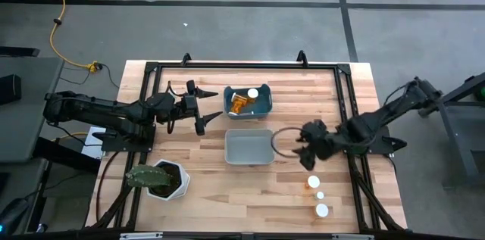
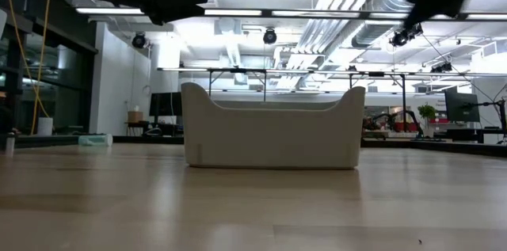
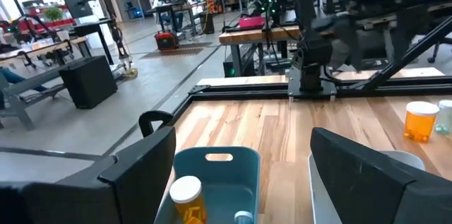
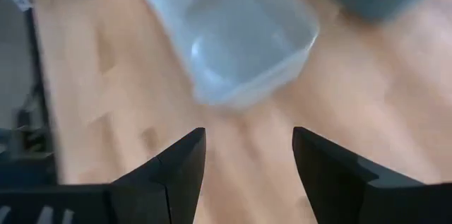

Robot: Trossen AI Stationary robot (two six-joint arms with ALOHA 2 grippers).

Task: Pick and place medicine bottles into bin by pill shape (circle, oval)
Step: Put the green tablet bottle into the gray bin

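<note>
1. The left gripper [image 1: 206, 107] hangs just beside the blue bin [image 1: 261, 109] at the far middle of the table [image 1: 212, 194], its fingers spread wide and empty.
2. The blue bin holds an orange medicine bottle [image 1: 240, 104] lying on its side and a white-capped bottle [image 1: 252, 94]; the left wrist view shows the bin [image 3: 212, 174] between the fingers, with a capped orange bottle [image 3: 187, 199] inside.
3. The right gripper [image 1: 309, 153] hovers above the table just beside the grey bin [image 1: 230, 157], its fingers parted and holding nothing.
4. The grey bin looks empty in the right wrist view [image 4: 289, 54], though that picture is blurred.
5. Three more bottles stand in a row near the table's right front: an orange bottle [image 1: 313, 182], a small bottle [image 1: 320, 195] and a third bottle [image 1: 323, 210].
6. A white plant pot [image 1: 163, 180] sits at the left front, well apart from the bins.
</note>
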